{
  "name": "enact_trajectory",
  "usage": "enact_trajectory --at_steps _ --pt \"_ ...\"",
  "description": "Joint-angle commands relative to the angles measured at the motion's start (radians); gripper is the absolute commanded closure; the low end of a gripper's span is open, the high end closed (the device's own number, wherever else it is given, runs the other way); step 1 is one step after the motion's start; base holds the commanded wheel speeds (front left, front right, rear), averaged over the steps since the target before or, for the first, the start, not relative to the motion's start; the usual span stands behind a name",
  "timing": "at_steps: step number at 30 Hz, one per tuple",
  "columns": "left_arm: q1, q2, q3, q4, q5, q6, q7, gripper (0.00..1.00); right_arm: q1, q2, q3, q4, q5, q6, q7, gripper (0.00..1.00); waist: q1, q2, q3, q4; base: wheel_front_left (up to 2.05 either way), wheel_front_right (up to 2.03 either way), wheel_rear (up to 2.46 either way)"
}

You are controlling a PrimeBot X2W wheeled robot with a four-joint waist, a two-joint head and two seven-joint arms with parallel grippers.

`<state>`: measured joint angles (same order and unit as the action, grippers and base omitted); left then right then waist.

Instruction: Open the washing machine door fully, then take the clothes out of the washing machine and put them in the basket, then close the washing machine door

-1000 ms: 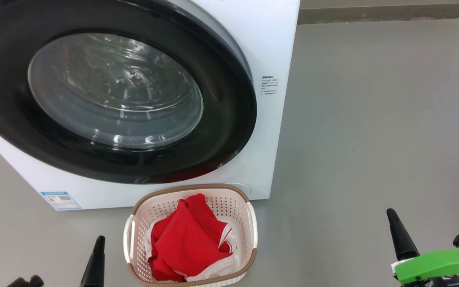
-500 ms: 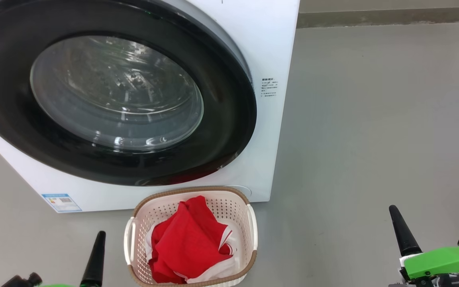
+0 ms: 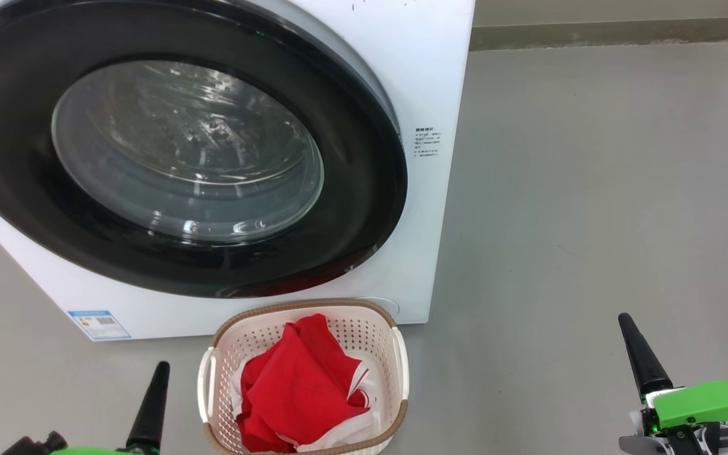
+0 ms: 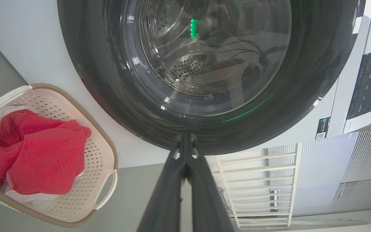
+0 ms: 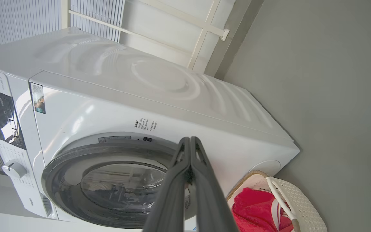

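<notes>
In the last 1 second my view has drifted slightly. The door (image 3: 364, 189) stays shut, the clothes (image 3: 294, 385) lie in the basket (image 3: 364, 328), and the left pincer (image 4: 185, 138) and right pincer (image 5: 189, 140) are pressed together, empty. The task looks finished.

Red clothes (image 3: 294, 392) in basket (image 3: 365, 333) just before washing machine (image 3: 440, 82); washing machine door (image 3: 181, 148) closed.

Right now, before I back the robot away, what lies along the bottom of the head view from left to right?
left gripper → basket, with the clothes lying in it → right gripper
</notes>
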<state>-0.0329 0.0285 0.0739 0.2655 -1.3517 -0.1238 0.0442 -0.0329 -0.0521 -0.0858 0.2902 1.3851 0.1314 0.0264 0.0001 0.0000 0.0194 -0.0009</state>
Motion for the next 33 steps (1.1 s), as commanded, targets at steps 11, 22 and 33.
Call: enact_trajectory --at_steps 11,22,33 --pt "-0.062 0.02 0.037 -0.021 -0.142 -0.006 0.039 1.0 -0.06 -0.013 0.001 -0.039 0.134 -0.001 0.039 1.0 0.0 0.0 -0.009 0.0 0.0 0.0 0.0" --pt "-0.075 0.022 0.041 -0.021 -0.256 -0.007 0.07 1.0 -0.073 -0.012 -0.009 -0.047 0.24 -0.001 0.071 1.0 0.0 0.0 -0.016 0.001 0.0 0.0 0.0" --pt "-0.075 0.022 0.041 -0.021 -0.256 -0.007 0.07 1.0 -0.073 -0.011 -0.011 -0.046 0.237 -0.001 0.073 1.0 0.0 0.0 -0.016 0.001 0.0 0.0 0.0"
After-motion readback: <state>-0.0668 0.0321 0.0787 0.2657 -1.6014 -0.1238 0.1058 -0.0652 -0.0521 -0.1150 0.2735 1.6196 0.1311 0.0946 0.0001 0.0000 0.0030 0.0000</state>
